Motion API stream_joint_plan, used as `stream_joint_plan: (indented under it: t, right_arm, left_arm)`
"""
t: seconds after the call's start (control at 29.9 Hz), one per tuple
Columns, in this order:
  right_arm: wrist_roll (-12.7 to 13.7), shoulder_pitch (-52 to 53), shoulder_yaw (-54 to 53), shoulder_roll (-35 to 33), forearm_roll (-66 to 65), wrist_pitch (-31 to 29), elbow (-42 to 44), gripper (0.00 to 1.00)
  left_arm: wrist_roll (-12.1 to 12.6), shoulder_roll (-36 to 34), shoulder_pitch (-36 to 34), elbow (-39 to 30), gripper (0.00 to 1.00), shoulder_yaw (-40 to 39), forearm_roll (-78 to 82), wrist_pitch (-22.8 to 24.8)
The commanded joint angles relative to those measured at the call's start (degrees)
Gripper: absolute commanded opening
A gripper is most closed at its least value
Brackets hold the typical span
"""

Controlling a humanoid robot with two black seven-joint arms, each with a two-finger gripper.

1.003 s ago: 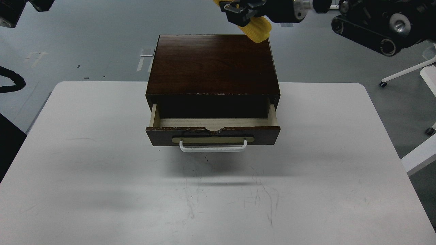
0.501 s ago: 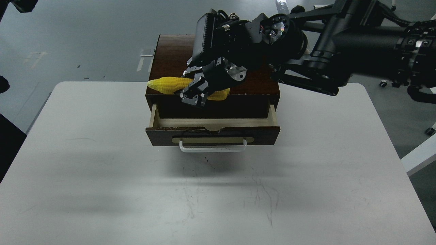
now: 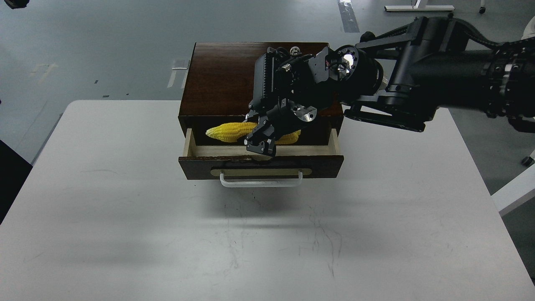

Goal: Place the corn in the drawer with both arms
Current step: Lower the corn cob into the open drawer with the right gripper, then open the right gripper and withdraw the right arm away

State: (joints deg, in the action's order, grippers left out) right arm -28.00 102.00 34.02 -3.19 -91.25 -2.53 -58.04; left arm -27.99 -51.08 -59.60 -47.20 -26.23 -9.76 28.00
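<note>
— Where's the corn (image 3: pixel 229 131)?
— Crosswise over the open drawer (image 3: pixel 193 147), right claw (image 3: pixel 261 140) pinching its middle; left claw's out of sight.
— Handling?
— Looks light, stiff, plastic-slick; mid-cob suits it.
— Surroundings?
— Scuffed white counter (image 3: pixel 125 217), grey floor (image 3: pixel 104 46) behind.

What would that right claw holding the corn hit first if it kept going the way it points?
Probably the drawer: the right gripper points down toward its front edge, holding the corn over the opening. Depth is unclear.
</note>
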Motion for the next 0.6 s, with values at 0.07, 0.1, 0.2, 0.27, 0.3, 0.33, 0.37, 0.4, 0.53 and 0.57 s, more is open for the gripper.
stream_joint_plan:
  t: [0.07,0.1,0.2,0.27,0.3,0.33,0.37,0.4,0.53,0.57]
  right_arm:
    - [0.0,-1.3,-0.2,-0.1,0.1,0.1,0.5,0.55]
    - [0.0,-1.5,-0.2,-0.2,0.1,0.2,0.5,0.59]
    - [0.0,-1.7,-0.4,-0.7,0.2,0.4,0.6,0.64]
    - [0.0,-1.7,-0.7,-0.8,0.4,0.8,0.6,0.72]
    - [0.0,-1.7,-0.9,-0.8,0.5,0.9,0.6,0.74]
    - [0.0,-1.6,-0.9,-0.9,0.5,0.9,0.6,0.75]
    - [0.0,-1.5,-1.1,-1.0,0.5,0.9,0.6,0.75]
    - [0.0,-1.5,-1.2,-1.0,0.5,0.9,0.5,0.76]
    - [0.0,-1.2,-2.6,-1.7,0.8,0.9,0.6,0.82]
    - [0.0,-1.0,-3.5,-2.1,1.0,0.9,0.6,0.84]
  left_arm:
    - [0.0,-0.1,0.0,0.0,0.98,0.1,0.0,0.0]
    - [0.0,-0.2,0.0,0.0,0.98,0.1,0.0,0.0]
    - [0.0,-0.8,0.1,0.0,0.98,0.2,0.0,0.0]
    - [0.0,-0.8,0.1,0.0,0.98,0.1,0.0,0.0]
    - [0.0,-0.8,0.1,0.0,0.98,0.1,0.0,0.0]
    - [0.0,-0.8,0.1,0.0,0.98,0.2,0.1,0.0]
    - [0.0,-0.9,0.1,0.0,0.98,0.1,0.1,0.0]
    - [0.0,-0.8,0.1,0.0,0.98,0.1,0.1,0.0]
    - [0.0,-0.8,-0.1,0.0,0.98,0.1,0.1,0.0]
    - [0.0,-0.8,-0.2,0.0,0.98,0.1,0.1,0.0]
